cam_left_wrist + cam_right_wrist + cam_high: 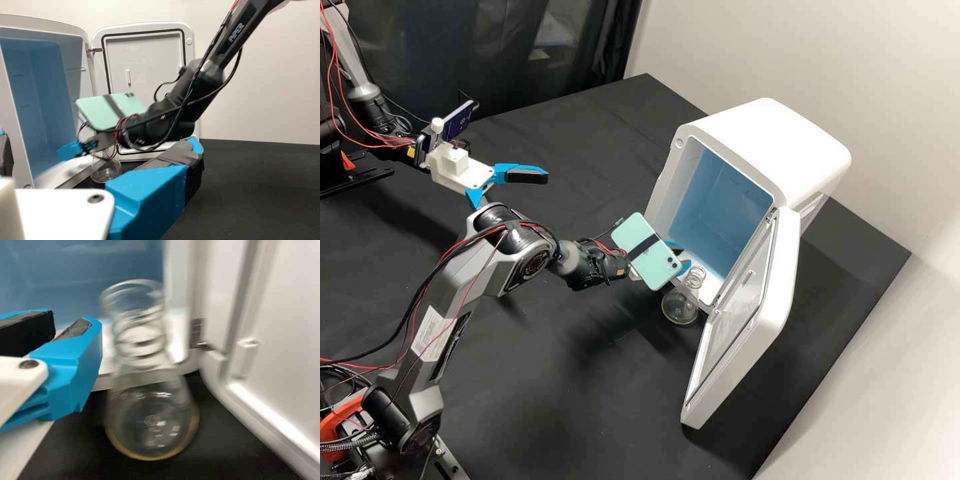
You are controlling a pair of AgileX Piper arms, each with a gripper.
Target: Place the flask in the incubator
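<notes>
Flask [681, 305] is standing upright on the black bench [587, 387], wide base down and flat on the surface, long axis running vertical, ribbed neck and open mouth pointing straight up. Glass is clear and is showing no contents. It is sitting just outside the open front of the white incubator [780, 143], at the bottom corner on the hinge side, where the door [740, 327] is swinging out from the cabinet; it is not resting inside the pale blue chamber. In the right wrist view the flask [150, 410] is standing close to the door's lower hinge, with the chamber sill running behind its neck. Right gripper [65, 329] is hovering at neck height just beside the flask, its blue fingers [75, 365] showing a narrow gap and holding nothing; the neck is lying beyond the fingertips, not between them, and whether a finger is touching the glass cannot be told. The right arm is stretching low across the bench toward the incubator, carrying a mint-green phone [650, 252] strapped on its wrist. Left gripper [509, 189] is hanging well back from the incubator, above the far left part of the bench, its fingers spreading wide and gripping nothing.
</notes>
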